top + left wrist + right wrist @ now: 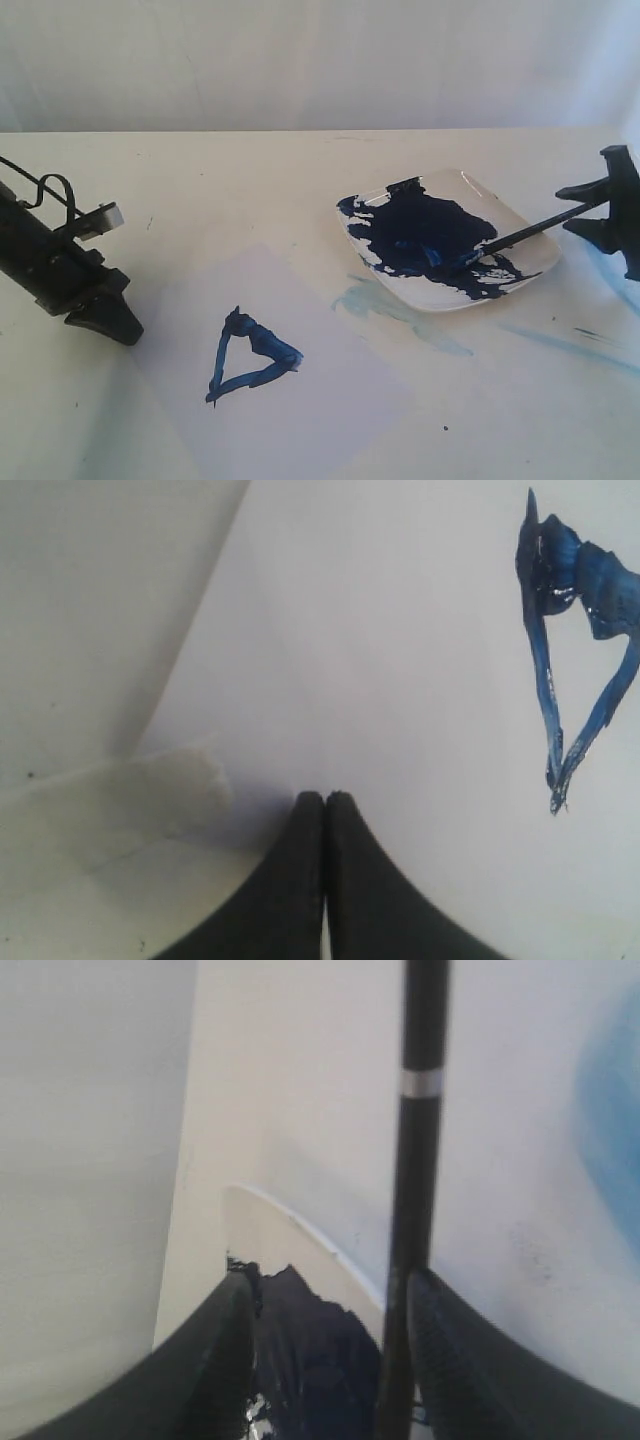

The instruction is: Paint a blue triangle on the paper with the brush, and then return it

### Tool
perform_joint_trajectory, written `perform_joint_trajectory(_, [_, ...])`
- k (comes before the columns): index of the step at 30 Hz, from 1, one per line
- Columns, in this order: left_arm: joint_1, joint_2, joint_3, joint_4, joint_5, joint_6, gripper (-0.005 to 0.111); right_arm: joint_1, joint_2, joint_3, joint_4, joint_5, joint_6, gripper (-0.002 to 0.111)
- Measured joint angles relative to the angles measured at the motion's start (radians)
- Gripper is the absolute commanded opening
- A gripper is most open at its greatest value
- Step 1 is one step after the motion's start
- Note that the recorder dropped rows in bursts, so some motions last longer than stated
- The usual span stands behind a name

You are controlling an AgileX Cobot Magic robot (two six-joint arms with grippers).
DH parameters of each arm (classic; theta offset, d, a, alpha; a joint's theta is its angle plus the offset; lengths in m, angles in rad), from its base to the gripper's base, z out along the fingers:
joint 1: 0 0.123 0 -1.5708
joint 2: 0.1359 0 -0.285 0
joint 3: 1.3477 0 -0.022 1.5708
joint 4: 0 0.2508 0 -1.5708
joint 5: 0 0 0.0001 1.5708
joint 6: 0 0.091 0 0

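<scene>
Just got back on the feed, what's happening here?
The blue triangle is painted on the paper. The brush lies with its tip in the paint-smeared white plate, its handle between the open jaws of the right gripper, so it looks released. The left gripper is shut, at the paper's edge.

No legible text, label, brand, number or sign appears on the paper (pixel 330 400), the brush (pixel 545 224) or the plate (pixel 532 258).

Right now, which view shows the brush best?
The exterior view: the whole brush shows, tip in blue paint on the plate, handle reaching the right gripper. The right wrist view shows only a handle stretch with the silver band, between open jaws. The left wrist view misses it.
</scene>
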Motion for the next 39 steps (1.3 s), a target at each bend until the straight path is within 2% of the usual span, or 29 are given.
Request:
perform_joint_trajectory(7, [-0.002, -0.055, 0.004, 0.034, -0.005, 0.0, 0.0, -0.057, -0.124, 0.04, -0.158, 0.043, 0.0, 0.046])
perform_joint_trajectory(12, [-0.002, -0.125, 0.004, 0.032, -0.011, 0.0, 0.0, -0.099, -0.224, 0.103, -0.205, 0.052, 0.007, 0.046])
perform_joint_trajectory(15, [-0.002, -0.18, 0.004, 0.024, -0.019, 0.0, 0.0, -0.111, -0.297, 0.124, -0.228, 0.065, 0.0, 0.041])
perform_joint_trajectory(18, [-0.002, -0.239, 0.004, 0.008, -0.03, 0.0, 0.0, -0.113, -0.364, 0.13, -0.272, 0.098, -0.003, 0.027])
perform_joint_trajectory(21, [-0.002, -0.306, 0.004, -0.015, -0.038, 0.0, 0.0, -0.113, -0.435, 0.13, -0.322, 0.135, -0.003, 0.004])
perform_joint_trajectory(22, [-0.002, -0.331, 0.006, -0.025, -0.038, 0.0, 0.0, -0.113, -0.453, 0.13, -0.338, 0.143, -0.003, 0.0])
perform_joint_trajectory(31, [-0.002, -0.583, 0.071, -0.078, -0.114, -0.002, 0.0, -0.115, -0.653, 0.149, -0.388, 0.093, -0.009, 0.0])
perform_joint_trajectory(39, [-0.002, -0.617, 0.073, -0.079, -0.142, -0.002, 0.0, -0.115, -0.676, 0.15, -0.394, 0.15, -0.009, 0.0])
